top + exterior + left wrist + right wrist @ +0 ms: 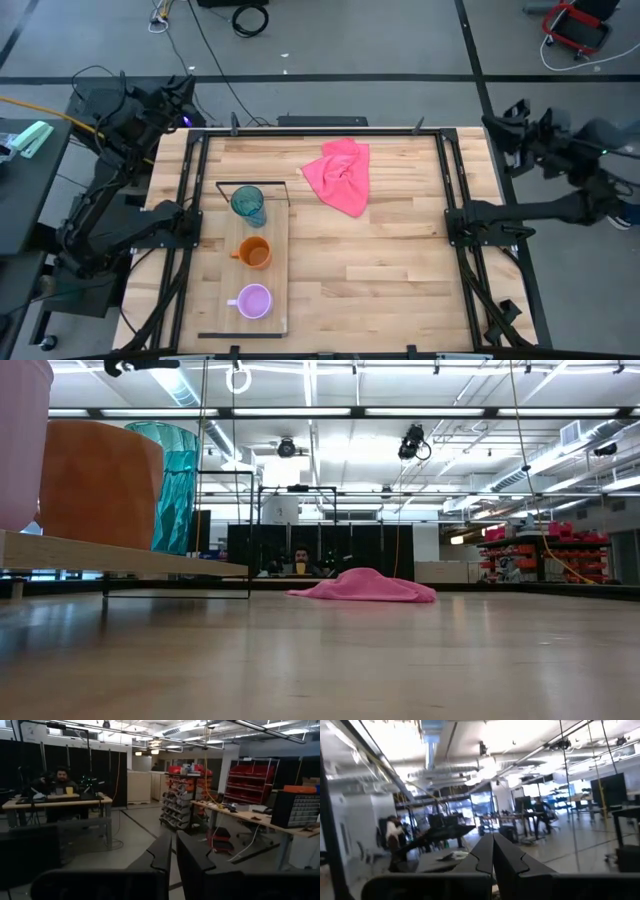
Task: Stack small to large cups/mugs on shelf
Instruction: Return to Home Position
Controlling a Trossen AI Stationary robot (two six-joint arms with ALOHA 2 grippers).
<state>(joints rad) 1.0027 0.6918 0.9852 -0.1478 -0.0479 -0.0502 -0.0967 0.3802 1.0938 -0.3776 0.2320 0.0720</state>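
Teal tumbler [248,204], orange mug [256,253] and purple mug [253,301] line the shelf [276,226] at left; left gripper [185,90] and right gripper [506,114], seemingly closed and empty, sit off the far corners; homing looks nearly done, no grasp needed.

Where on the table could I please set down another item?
Free: the bare tabletop between the shelf and the right edge, below the pink towel in the high view. Crowded: the shelf, filled by teal tumbler, orange mug and purple mug. The left tool and right tool wait off the table.
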